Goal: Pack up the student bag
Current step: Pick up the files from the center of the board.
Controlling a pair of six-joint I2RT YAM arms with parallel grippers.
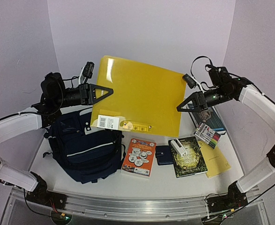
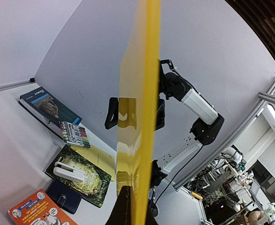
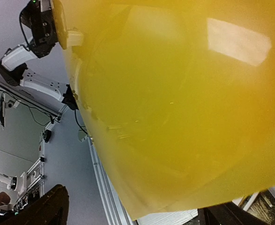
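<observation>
Arms are reached inward above the white table [image 1: 184, 185], the left gripper [image 1: 107, 90] clamped on the left edge of a yellow folder [image 1: 142, 93] held up in the air, the right gripper [image 1: 180, 107] spread wide with a finger on each side of its right edge, gripping nothing. The backpack [image 1: 83, 145] is laid on the table just below the left fingers, with books [image 1: 193, 161], a wallet [image 1: 164, 154] and markers [image 1: 207, 135] below the right fingers. Plain pale walls [image 1: 142, 28] are seen behind, with free space above the folder's top edge.

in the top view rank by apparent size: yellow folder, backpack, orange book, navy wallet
yellow folder (held up nearer the camera, so its lead is unsure)
student bag
orange book
navy wallet
</observation>
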